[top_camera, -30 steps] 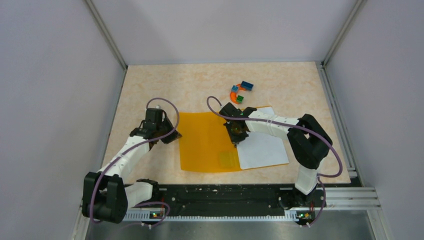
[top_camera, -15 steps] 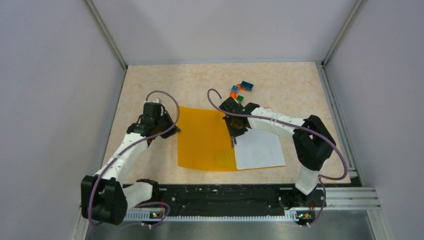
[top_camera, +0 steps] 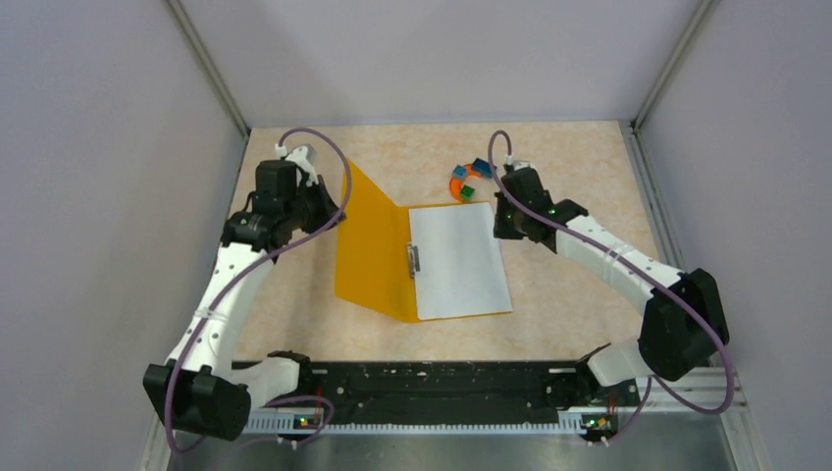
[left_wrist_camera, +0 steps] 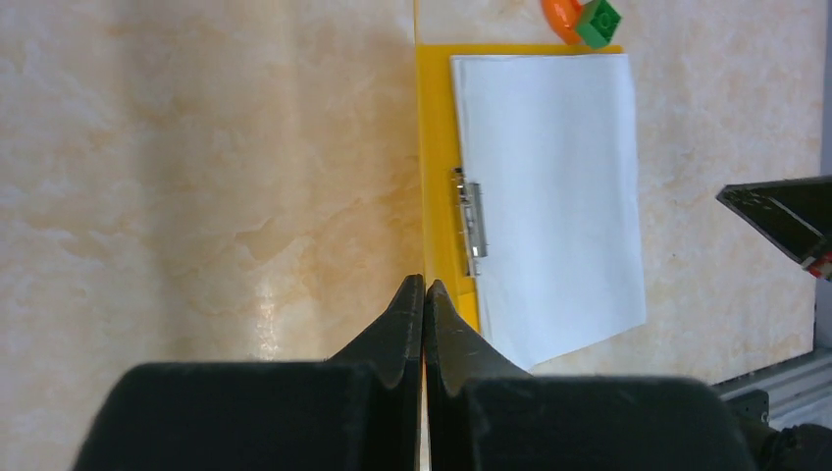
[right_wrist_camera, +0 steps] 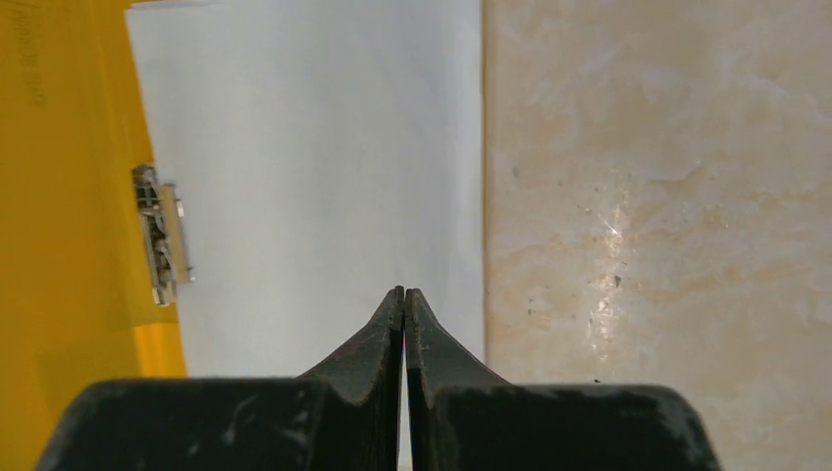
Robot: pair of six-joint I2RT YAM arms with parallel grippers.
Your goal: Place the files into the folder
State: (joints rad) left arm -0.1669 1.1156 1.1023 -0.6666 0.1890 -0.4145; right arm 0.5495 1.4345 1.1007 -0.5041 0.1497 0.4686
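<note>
The left gripper (left_wrist_camera: 423, 287) clamps the lifted cover of the orange folder (top_camera: 369, 263); the right gripper (right_wrist_camera: 403, 292), clenched empty, hangs over the paper sheets (top_camera: 457, 260) lying inside it.

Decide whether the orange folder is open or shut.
Open: the left hand holds one cover of the folder raised, baring the metal clip and white sheets inside.

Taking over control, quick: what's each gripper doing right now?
Left gripper: closed, pinching the raised cover of the folder.
Right gripper: closed, nothing visibly held, tips over the files.
</note>
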